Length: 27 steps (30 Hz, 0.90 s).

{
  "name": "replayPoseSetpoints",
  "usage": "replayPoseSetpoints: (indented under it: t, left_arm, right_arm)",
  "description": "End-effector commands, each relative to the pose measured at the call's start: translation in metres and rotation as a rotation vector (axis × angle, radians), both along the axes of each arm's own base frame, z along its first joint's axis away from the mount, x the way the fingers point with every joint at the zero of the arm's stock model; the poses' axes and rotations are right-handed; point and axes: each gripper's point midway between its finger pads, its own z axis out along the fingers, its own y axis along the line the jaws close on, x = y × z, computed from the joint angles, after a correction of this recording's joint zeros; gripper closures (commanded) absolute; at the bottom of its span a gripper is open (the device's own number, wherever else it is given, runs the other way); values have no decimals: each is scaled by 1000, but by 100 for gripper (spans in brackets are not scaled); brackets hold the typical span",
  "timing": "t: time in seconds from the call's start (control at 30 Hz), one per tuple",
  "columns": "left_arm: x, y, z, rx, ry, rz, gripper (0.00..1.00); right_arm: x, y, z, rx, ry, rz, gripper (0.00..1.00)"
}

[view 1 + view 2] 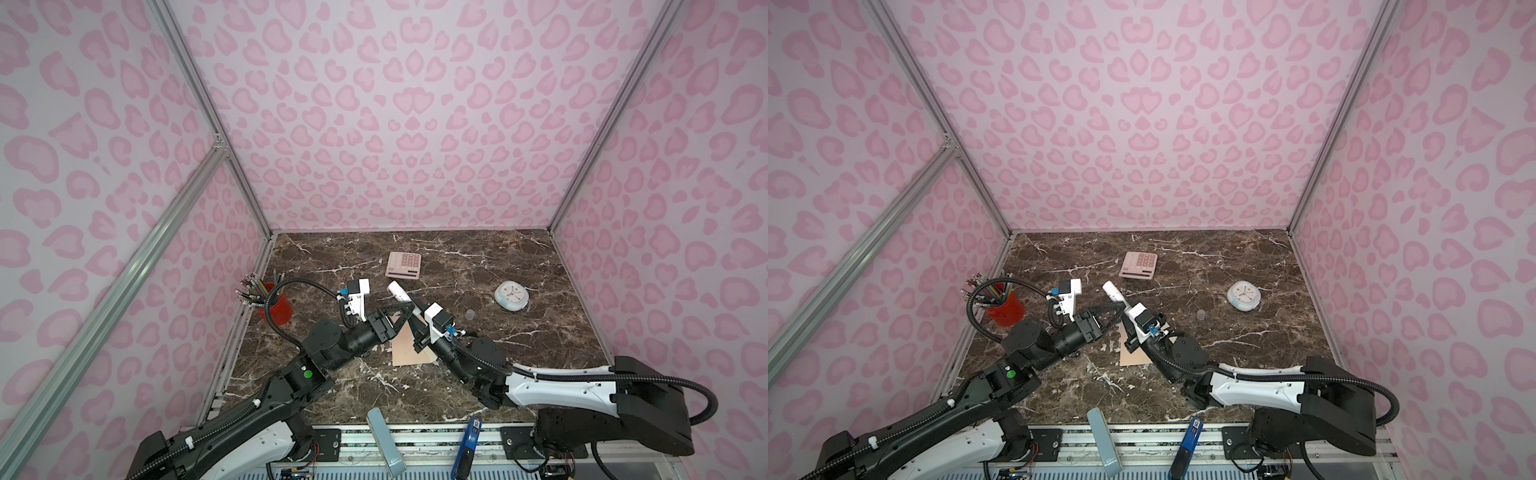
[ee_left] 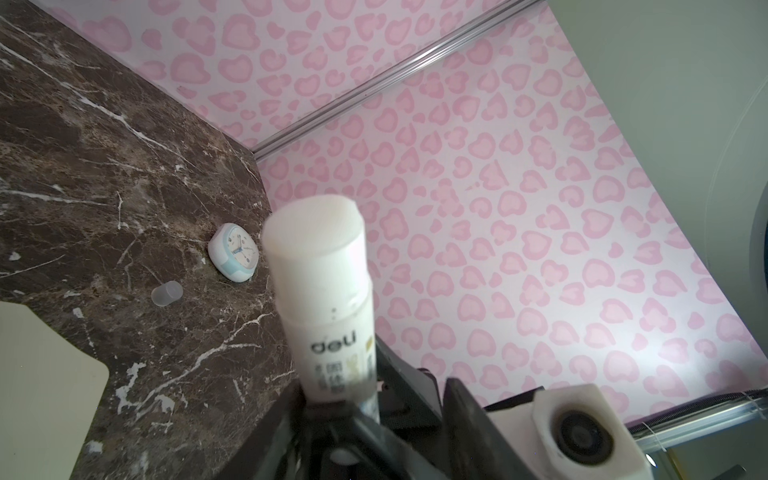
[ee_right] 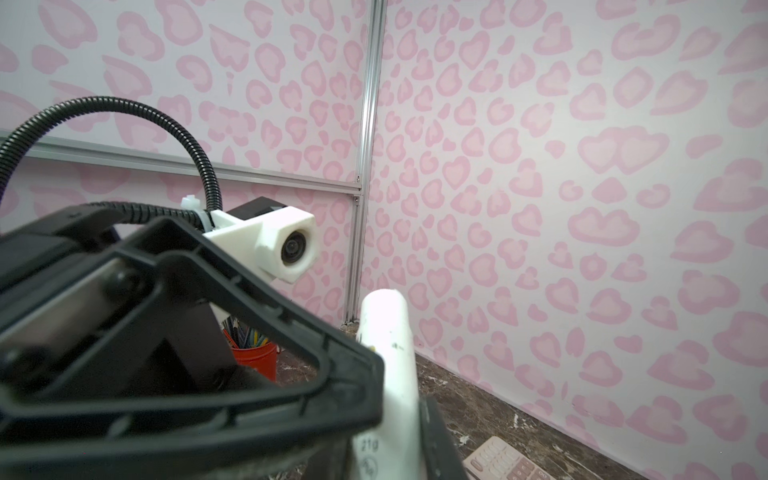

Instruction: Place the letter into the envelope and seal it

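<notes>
The right pincer [image 1: 417, 318] pinched an uncapped glue stick [image 1: 399, 291]; the left pincer [image 1: 405, 316] touched it (spread unclear). The peach envelope [image 1: 409, 355] lay flat on the worktop [image 1: 508, 340], cream flap open.

Robot lab test cell, not a real room: alu-profile frame [image 1: 124, 286] w/ printed pink heart-spot walls [image 1: 415, 104] on 3 sides, marble-look top [image 1: 519, 345] as work surface, 2 arms [image 1: 561, 386] mounted on a slotted rail [image 1: 415, 440] at the front edge, loose wires [image 1: 523, 461] below. Props dress it as an office desk: calculator [image 1: 403, 265], clock [image 1: 511, 295], pencil cup [image 1: 278, 309]
</notes>
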Motion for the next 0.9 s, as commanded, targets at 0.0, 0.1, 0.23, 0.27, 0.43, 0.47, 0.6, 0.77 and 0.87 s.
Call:
replayPoseSetpoints:
  t: [0.0,0.1,0.23,0.27,0.43,0.47,0.6,0.77,0.87]
  left_arm:
    - [-4,1,14,-15,-50,-14,42]
    - [0,5,16,-16,-51,-1,43]
    - [4,9,17,-12,-49,12,43]
    - [5,11,17,-13,-49,16,43]
    - [9,14,18,-9,-48,28,47]
    - [9,14,18,-10,-49,26,48]
    - [10,10,19,-18,-50,14,56]
    - [9,8,16,-18,-45,1,62]
    - [9,8,14,-18,-40,0,68]
  right_arm:
    - [-4,5,-15,-54,56,43,88]
    - [-10,4,-16,-62,66,80,88]
    - [-21,4,-16,-77,75,139,89]
    - [-23,4,-17,-85,76,154,89]
    - [-34,3,-18,-103,84,207,89]
    - [-35,3,-19,-104,87,214,89]
    - [-40,4,-19,-110,85,242,88]
    - [-40,1,-20,-107,79,234,86]
    - [-39,1,-21,-103,75,231,85]
